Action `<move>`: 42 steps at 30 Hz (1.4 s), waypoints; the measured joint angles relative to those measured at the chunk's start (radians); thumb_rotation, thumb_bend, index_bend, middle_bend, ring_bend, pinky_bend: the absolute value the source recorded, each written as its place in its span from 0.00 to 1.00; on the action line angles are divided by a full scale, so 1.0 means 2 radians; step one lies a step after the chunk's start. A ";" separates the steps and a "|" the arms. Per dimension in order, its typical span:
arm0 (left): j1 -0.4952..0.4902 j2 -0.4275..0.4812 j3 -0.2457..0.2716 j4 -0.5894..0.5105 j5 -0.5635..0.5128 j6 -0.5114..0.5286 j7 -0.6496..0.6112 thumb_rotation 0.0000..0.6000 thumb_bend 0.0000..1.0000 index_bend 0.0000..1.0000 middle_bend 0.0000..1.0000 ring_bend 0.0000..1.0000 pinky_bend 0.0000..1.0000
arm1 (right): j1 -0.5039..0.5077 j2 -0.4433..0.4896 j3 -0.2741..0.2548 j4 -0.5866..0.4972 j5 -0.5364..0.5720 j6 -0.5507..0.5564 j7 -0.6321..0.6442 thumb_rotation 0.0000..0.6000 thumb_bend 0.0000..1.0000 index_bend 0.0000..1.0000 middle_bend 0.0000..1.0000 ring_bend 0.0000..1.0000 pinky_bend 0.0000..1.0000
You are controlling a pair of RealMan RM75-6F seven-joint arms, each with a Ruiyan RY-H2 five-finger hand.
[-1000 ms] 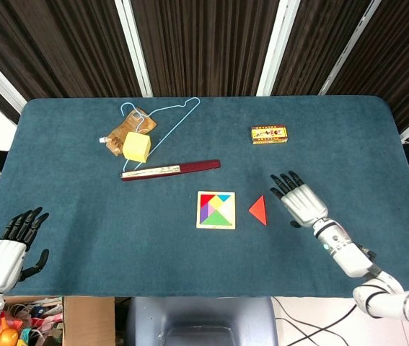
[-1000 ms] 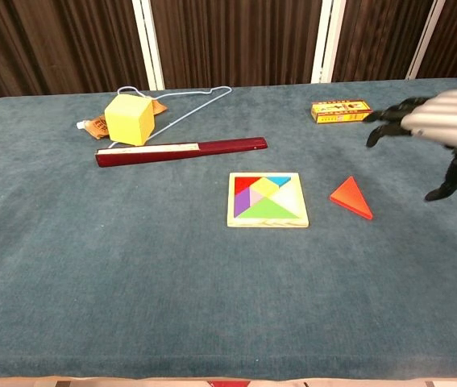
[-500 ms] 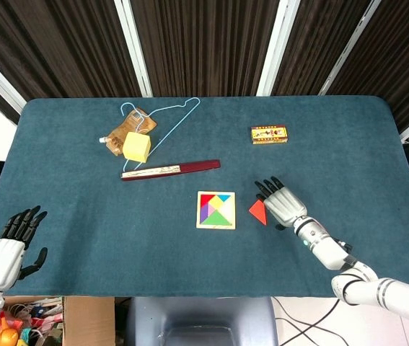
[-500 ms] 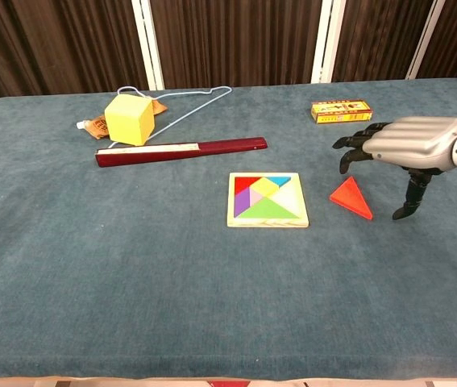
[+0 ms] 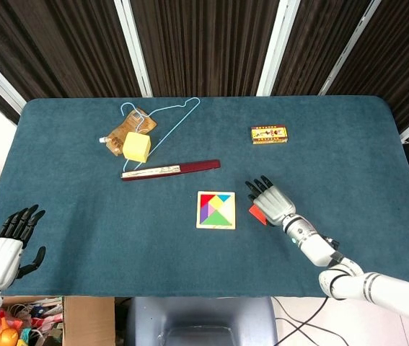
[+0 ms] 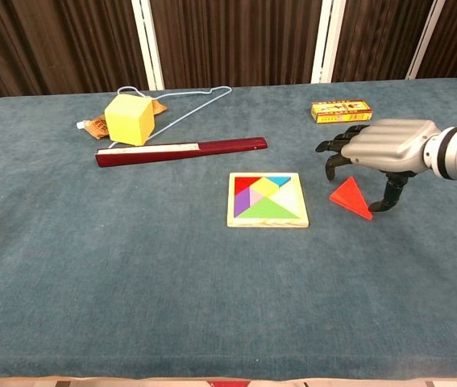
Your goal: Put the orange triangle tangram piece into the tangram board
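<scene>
The left hand idles, fingers apart, at the table's front-left corner. Mid-table, the tangram board lies beside the orange triangle; the right hand straddles it, fingers spread. Close squarely, pinching opposite edges.

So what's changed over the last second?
The right hand has moved in toward the tangram board and now straddles the orange triangle, fingers spread, nothing gripped yet. The triangle itself, the board, and the left hand at the table edge stayed where they were.
</scene>
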 measured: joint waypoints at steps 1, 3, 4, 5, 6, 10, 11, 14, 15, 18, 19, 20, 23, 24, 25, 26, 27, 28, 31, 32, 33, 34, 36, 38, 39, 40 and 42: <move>0.000 0.000 0.000 0.000 0.000 0.000 -0.001 1.00 0.48 0.00 0.00 0.00 0.11 | 0.002 -0.001 -0.002 -0.002 0.005 0.001 -0.007 1.00 0.37 0.38 0.00 0.00 0.00; 0.001 0.001 -0.001 0.000 0.000 0.002 -0.003 1.00 0.48 0.00 0.00 0.00 0.11 | 0.004 -0.001 -0.005 -0.004 0.014 0.003 -0.017 1.00 0.37 0.38 0.00 0.00 0.00; 0.001 0.002 -0.001 -0.001 0.000 0.003 -0.003 1.00 0.48 0.00 0.00 0.00 0.11 | 0.005 -0.001 -0.007 -0.006 0.020 0.005 -0.023 1.00 0.37 0.38 0.00 0.00 0.00; 0.002 0.002 0.000 -0.001 0.000 0.005 -0.004 1.00 0.48 0.00 0.00 0.00 0.11 | 0.006 -0.001 -0.008 -0.008 0.023 0.007 -0.027 1.00 0.37 0.38 0.00 0.00 0.00; 0.002 0.002 0.000 -0.001 0.001 0.006 -0.005 1.00 0.48 0.00 0.00 0.00 0.11 | 0.006 -0.001 -0.010 -0.009 0.026 0.008 -0.030 1.00 0.37 0.38 0.00 0.00 0.00; 0.003 0.002 0.001 0.000 0.002 0.008 -0.006 1.00 0.48 0.00 0.00 0.00 0.11 | 0.010 0.001 -0.015 -0.015 0.038 0.013 -0.038 1.00 0.37 0.37 0.00 0.00 0.00; 0.004 0.002 0.001 0.000 0.002 0.008 -0.006 1.00 0.48 0.00 0.00 0.00 0.11 | 0.010 0.002 -0.016 -0.016 0.040 0.015 -0.039 1.00 0.37 0.37 0.00 0.00 0.00; 0.003 0.001 0.001 0.001 0.002 0.007 -0.005 1.00 0.48 0.00 0.00 0.00 0.11 | 0.011 0.004 -0.019 -0.019 0.044 0.018 -0.040 1.00 0.37 0.37 0.00 0.00 0.00; 0.003 0.001 0.002 0.001 0.002 0.006 -0.004 1.00 0.48 0.00 0.00 0.00 0.11 | 0.012 0.004 -0.020 -0.019 0.046 0.018 -0.040 1.00 0.37 0.37 0.00 0.00 0.00; 0.003 0.001 0.002 0.000 0.002 0.006 -0.003 1.00 0.48 0.00 0.00 0.00 0.11 | 0.015 0.003 -0.024 -0.018 0.054 0.017 -0.047 1.00 0.37 0.37 0.00 0.00 0.00; 0.002 0.001 0.001 0.000 0.002 0.005 -0.003 1.00 0.48 0.00 0.00 0.00 0.11 | 0.016 0.002 -0.026 -0.018 0.058 0.017 -0.050 1.00 0.37 0.37 0.00 0.00 0.00; 0.001 0.001 0.000 0.000 0.002 0.004 -0.003 1.00 0.48 0.00 0.00 0.00 0.11 | 0.017 0.001 -0.027 -0.017 0.061 0.017 -0.052 1.00 0.37 0.38 0.00 0.00 0.00; 0.001 0.001 0.000 0.000 0.001 0.004 -0.003 1.00 0.48 0.00 0.00 0.00 0.11 | 0.019 0.000 -0.030 -0.017 0.066 0.020 -0.054 1.00 0.37 0.40 0.00 0.00 0.00; 0.002 0.001 0.000 0.000 0.001 0.004 -0.003 1.00 0.48 0.00 0.00 0.00 0.11 | 0.020 0.000 -0.031 -0.018 0.066 0.021 -0.054 1.00 0.37 0.41 0.00 0.00 0.00; 0.002 0.001 0.000 0.000 0.001 0.004 -0.002 1.00 0.48 0.00 0.00 0.00 0.11 | 0.020 0.000 -0.031 -0.018 0.067 0.023 -0.053 1.00 0.38 0.42 0.00 0.00 0.00; 0.001 0.002 0.001 -0.001 0.001 0.003 -0.002 1.00 0.48 0.00 0.00 0.00 0.11 | 0.020 0.000 -0.032 -0.018 0.068 0.024 -0.053 1.00 0.38 0.43 0.00 0.00 0.00; 0.001 0.002 0.001 -0.001 0.001 0.003 -0.003 1.00 0.48 0.00 0.00 0.00 0.11 | 0.021 0.000 -0.033 -0.018 0.069 0.024 -0.054 1.00 0.38 0.44 0.00 0.00 0.00; 0.001 0.002 0.001 -0.001 0.001 0.003 -0.003 1.00 0.48 0.00 0.00 0.00 0.11 | 0.022 0.000 -0.034 -0.018 0.070 0.024 -0.055 1.00 0.38 0.44 0.00 0.00 0.00; 0.002 0.002 0.001 -0.001 0.001 0.005 -0.004 1.00 0.48 0.00 0.00 0.00 0.11 | 0.024 -0.002 -0.037 -0.017 0.076 0.023 -0.059 1.00 0.38 0.46 0.00 0.00 0.00; 0.003 0.003 0.000 0.000 0.001 0.007 -0.005 1.00 0.48 0.00 0.00 0.00 0.11 | 0.025 -0.003 -0.038 -0.017 0.077 0.024 -0.060 1.00 0.38 0.46 0.00 0.00 0.00; 0.003 0.003 0.000 0.000 0.001 0.008 -0.006 1.00 0.48 0.00 0.00 0.00 0.11 | 0.025 -0.004 -0.039 -0.016 0.078 0.024 -0.062 1.00 0.38 0.46 0.00 0.00 0.00; 0.003 0.003 0.000 0.000 0.000 0.008 -0.007 1.00 0.48 0.00 0.00 0.00 0.11 | 0.026 -0.005 -0.041 -0.015 0.079 0.025 -0.063 1.00 0.38 0.46 0.00 0.00 0.00; 0.004 0.004 0.000 -0.001 0.000 0.008 -0.007 1.00 0.48 0.00 0.00 0.00 0.11 | 0.027 -0.007 -0.042 -0.015 0.080 0.026 -0.064 1.00 0.38 0.47 0.00 0.00 0.00; 0.003 0.004 0.000 0.000 0.000 0.007 -0.007 1.00 0.48 0.00 0.00 0.00 0.11 | 0.028 -0.007 -0.042 -0.014 0.081 0.028 -0.063 1.00 0.39 0.50 0.00 0.00 0.00; 0.003 0.004 0.000 0.000 0.000 0.006 -0.006 1.00 0.48 0.00 0.00 0.00 0.11 | 0.028 -0.008 -0.043 -0.014 0.081 0.029 -0.062 1.00 0.39 0.52 0.00 0.00 0.00; 0.003 0.004 0.001 0.000 0.001 0.006 -0.006 1.00 0.48 0.00 0.00 0.00 0.11 | 0.028 -0.008 -0.044 -0.013 0.082 0.030 -0.062 1.00 0.41 0.54 0.00 0.00 0.00; 0.003 0.004 0.001 0.000 0.001 0.005 -0.005 1.00 0.48 0.00 0.00 0.00 0.11 | 0.029 -0.008 -0.045 -0.012 0.082 0.031 -0.062 1.00 0.44 0.57 0.00 0.00 0.00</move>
